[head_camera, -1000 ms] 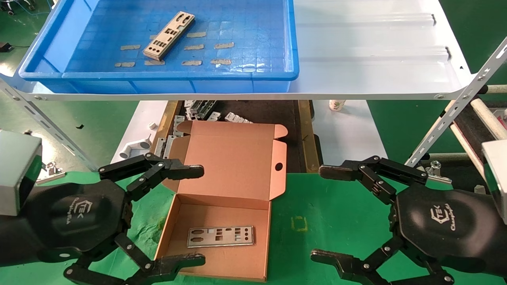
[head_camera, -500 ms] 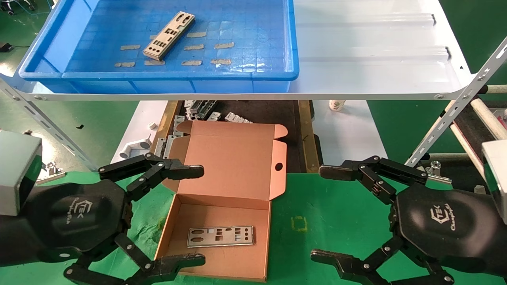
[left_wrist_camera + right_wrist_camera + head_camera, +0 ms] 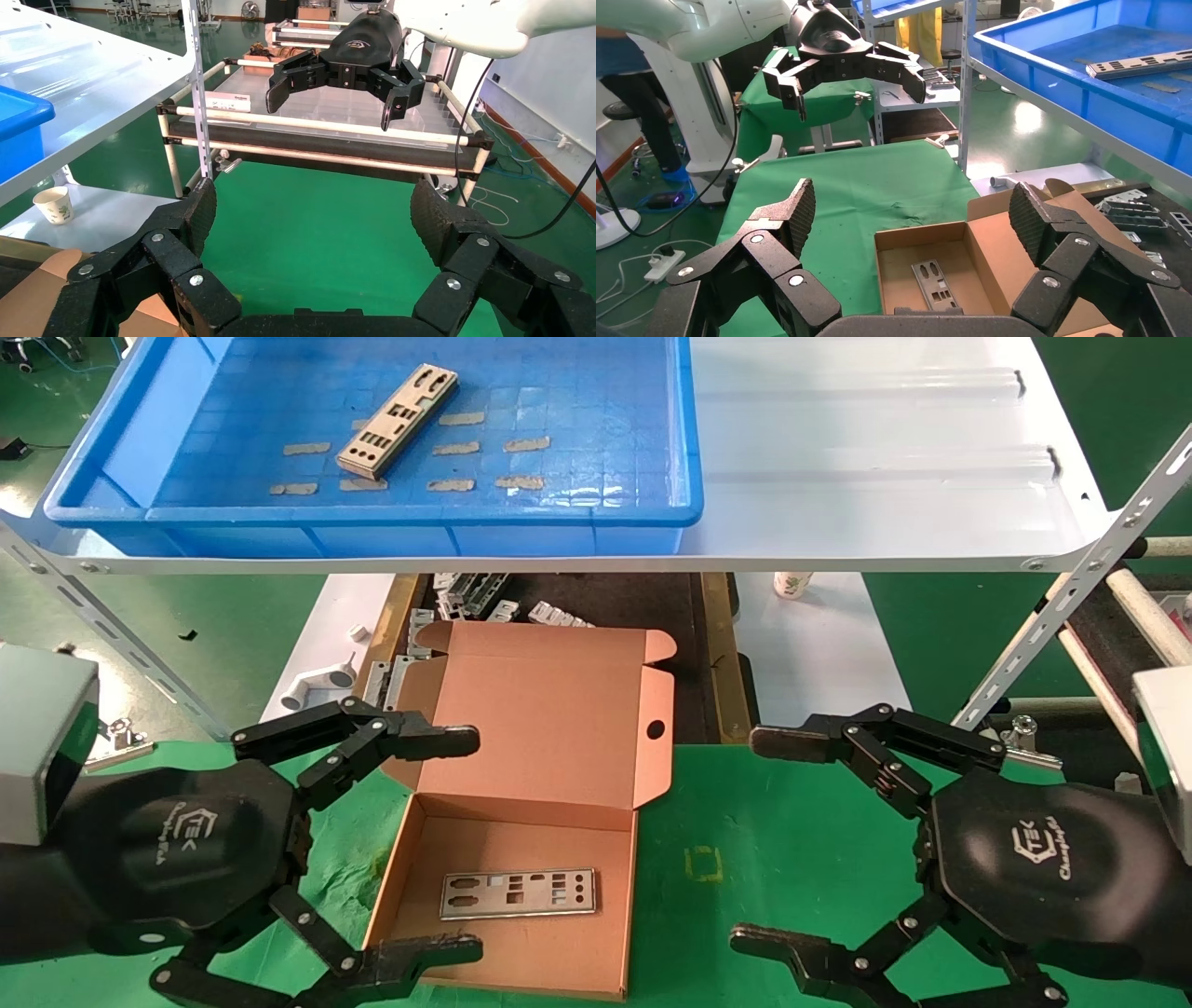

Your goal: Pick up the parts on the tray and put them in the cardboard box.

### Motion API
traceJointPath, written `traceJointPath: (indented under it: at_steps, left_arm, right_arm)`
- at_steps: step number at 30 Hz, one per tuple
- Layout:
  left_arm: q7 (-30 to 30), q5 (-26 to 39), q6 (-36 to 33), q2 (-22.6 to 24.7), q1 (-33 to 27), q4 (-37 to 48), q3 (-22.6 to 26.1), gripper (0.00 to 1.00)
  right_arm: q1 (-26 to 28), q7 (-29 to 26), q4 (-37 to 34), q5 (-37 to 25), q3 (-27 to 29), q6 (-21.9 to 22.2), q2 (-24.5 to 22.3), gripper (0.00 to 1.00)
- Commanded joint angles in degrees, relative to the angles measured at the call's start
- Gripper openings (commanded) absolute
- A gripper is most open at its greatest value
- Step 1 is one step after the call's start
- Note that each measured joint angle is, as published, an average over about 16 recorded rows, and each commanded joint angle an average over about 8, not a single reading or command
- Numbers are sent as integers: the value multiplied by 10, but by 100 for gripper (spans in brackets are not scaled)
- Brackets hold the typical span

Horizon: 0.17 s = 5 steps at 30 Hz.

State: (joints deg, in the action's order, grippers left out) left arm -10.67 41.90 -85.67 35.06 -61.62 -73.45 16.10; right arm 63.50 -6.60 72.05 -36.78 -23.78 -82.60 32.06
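On the tray lies one part, one in the cardboard box; both pincers, left and right, gape empty.

Glossy blue plastic tray, matt punched metal part, corrugated cardboard box, wrinkled green cloth

The blue tray holds one silver-grey punched part, lying flat and slanted nearer its near edge, left of middle. The brown cardboard box stands open, lid tilted back, with a second part flat on its floor, lengthwise across the middle.
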Motion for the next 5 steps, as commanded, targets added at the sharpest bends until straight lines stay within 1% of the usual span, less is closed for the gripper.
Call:
traceJointPath:
  at_steps: [1,5]
  left_arm:
    - [0,0,0,0,0,0,0,100]
    - [0,0,0,0,0,0,0,100]
  right_arm:
    - [0,0,0,0,0,0,0,100]
    - [0,0,0,0,0,0,0,100]
